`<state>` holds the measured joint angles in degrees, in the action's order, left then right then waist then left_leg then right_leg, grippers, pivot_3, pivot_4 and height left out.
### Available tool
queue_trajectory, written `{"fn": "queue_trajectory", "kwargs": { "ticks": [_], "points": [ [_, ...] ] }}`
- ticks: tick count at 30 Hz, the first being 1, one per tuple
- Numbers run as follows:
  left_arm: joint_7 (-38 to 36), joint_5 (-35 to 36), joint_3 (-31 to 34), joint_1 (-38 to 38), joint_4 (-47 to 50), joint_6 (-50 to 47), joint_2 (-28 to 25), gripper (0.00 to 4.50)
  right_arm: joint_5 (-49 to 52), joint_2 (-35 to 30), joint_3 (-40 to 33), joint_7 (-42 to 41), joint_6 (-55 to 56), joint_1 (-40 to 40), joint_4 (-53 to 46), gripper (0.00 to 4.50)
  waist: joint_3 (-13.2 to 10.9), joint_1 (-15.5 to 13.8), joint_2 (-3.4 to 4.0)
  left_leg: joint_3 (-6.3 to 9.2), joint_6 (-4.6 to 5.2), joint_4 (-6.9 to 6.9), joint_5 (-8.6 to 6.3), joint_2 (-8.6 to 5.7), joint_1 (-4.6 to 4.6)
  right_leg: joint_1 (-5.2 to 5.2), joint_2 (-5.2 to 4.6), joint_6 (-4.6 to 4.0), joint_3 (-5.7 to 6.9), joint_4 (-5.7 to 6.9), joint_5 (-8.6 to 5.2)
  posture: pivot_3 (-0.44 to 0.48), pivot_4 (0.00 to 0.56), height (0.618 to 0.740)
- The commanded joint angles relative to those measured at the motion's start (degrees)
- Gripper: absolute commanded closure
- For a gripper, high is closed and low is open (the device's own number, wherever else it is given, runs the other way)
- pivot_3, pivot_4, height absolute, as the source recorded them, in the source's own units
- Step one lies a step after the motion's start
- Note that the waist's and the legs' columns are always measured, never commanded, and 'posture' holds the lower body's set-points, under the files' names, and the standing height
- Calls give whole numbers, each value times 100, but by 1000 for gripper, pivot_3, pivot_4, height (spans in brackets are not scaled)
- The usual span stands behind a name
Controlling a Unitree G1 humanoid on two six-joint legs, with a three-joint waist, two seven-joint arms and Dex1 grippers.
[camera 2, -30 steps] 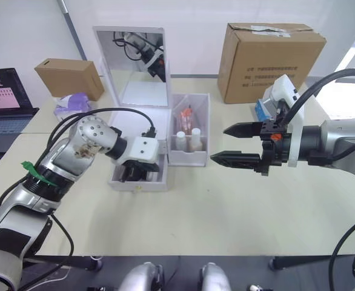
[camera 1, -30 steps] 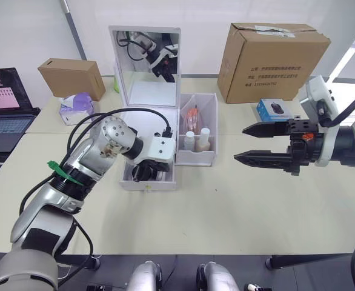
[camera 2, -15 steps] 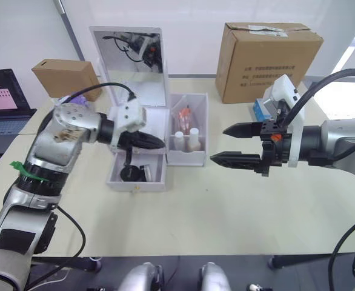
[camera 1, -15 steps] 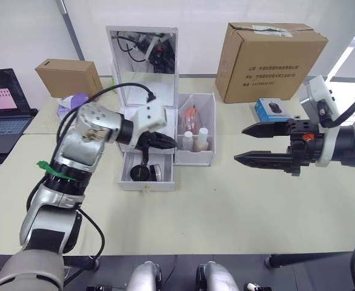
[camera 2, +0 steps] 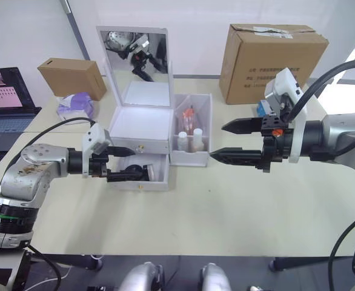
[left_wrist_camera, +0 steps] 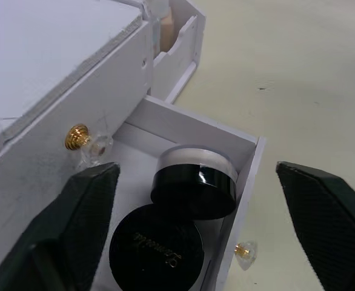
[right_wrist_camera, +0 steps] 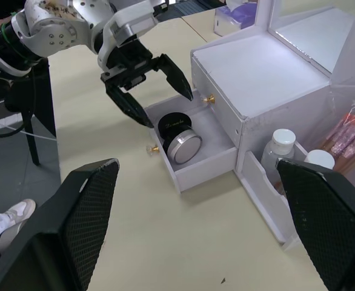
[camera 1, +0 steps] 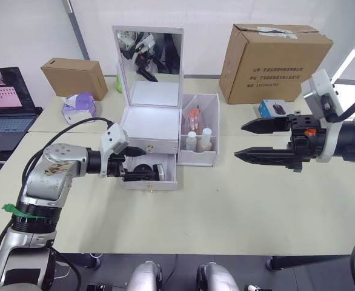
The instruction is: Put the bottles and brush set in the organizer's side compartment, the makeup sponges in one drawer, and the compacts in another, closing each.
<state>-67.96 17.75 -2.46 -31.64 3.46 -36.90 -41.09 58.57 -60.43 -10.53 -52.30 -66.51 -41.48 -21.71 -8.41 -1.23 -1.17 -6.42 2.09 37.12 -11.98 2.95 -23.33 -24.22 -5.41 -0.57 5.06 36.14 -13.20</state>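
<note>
Organizer of white plastic with an upright mirror (camera 1: 148,108), its lower drawer (right_wrist_camera: 192,151) pulled open toward the left gripper (camera 1: 133,170), whose spread black fingers sit just at the drawer front. Inside lie two round compacts, one black and flat, the other black and silver and tipped on its edge, touching each other. The side compartment (camera 1: 199,130) beyond holds two white-capped bottles (right_wrist_camera: 275,153) upright and an orange-pink brush set (camera 1: 192,115). The right gripper (camera 1: 250,140), fingers spread, hovers well apart, pointing at the organizer.

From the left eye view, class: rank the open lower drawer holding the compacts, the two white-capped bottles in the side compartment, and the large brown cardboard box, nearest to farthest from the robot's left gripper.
1. Open lower drawer with compacts: right at the left gripper.
2. White-capped bottles: side compartment, to the drawer's right.
3. Large brown cardboard box: far back right of the table.
</note>
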Motion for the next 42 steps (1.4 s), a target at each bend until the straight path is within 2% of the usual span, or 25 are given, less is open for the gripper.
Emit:
{"fn": "queue_trajectory", "kwargs": {
  "ticks": [1,10,21,24,27,35,39,42],
  "points": [
    [103,79,-189,-140,105,-239,31,20,-46,-79,-58,-29,107,-132,-9,0,0,13,0,0,0,0,0,1,0,0,1,-2,0,0,1,0,150,731],
    [399,28,-544,-558,-384,-675,228,20,4,-135,-157,13,29,-93,-49,0,0,40,0,0,0,-1,0,0,-1,-1,4,-1,0,0,1,0,150,731],
    [297,-310,-1159,-939,-883,-652,163,20,53,-164,-201,54,38,-69,-69,0,0,44,0,0,0,-1,0,0,-1,-1,3,-2,1,0,2,0,150,731],
    [180,-263,-1220,-1019,-918,-689,166,602,74,-172,-211,76,38,-63,-71,0,0,45,0,0,0,-1,0,0,-2,-2,4,-2,0,0,2,0,150,731],
    [126,-260,-1222,-1033,-887,-690,134,1516,89,-180,-229,94,34,-52,-79,0,0,46,0,0,0,-1,0,0,-2,-2,4,-6,0,1,4,0,150,731],
    [125,-13,-846,-1168,-590,-666,109,1586,78,-192,-204,44,70,-67,-46,0,0,44,-1,1,0,0,0,0,-4,-3,4,-10,1,0,6,0,150,731],
    [-90,446,-462,-1074,65,-996,-191,1586,42,-159,-129,-22,112,-118,9,0,0,49,-1,1,0,0,0,1,-5,-4,4,-10,1,0,6,0,150,731],
    [-394,592,-374,-847,415,-1430,-974,1586,-5,-101,-33,-95,168,-183,67,0,0,92,0,0,0,-4,0,2,-1,-5,9,-10,-6,-1,6,0,150,731]
  ]
}}
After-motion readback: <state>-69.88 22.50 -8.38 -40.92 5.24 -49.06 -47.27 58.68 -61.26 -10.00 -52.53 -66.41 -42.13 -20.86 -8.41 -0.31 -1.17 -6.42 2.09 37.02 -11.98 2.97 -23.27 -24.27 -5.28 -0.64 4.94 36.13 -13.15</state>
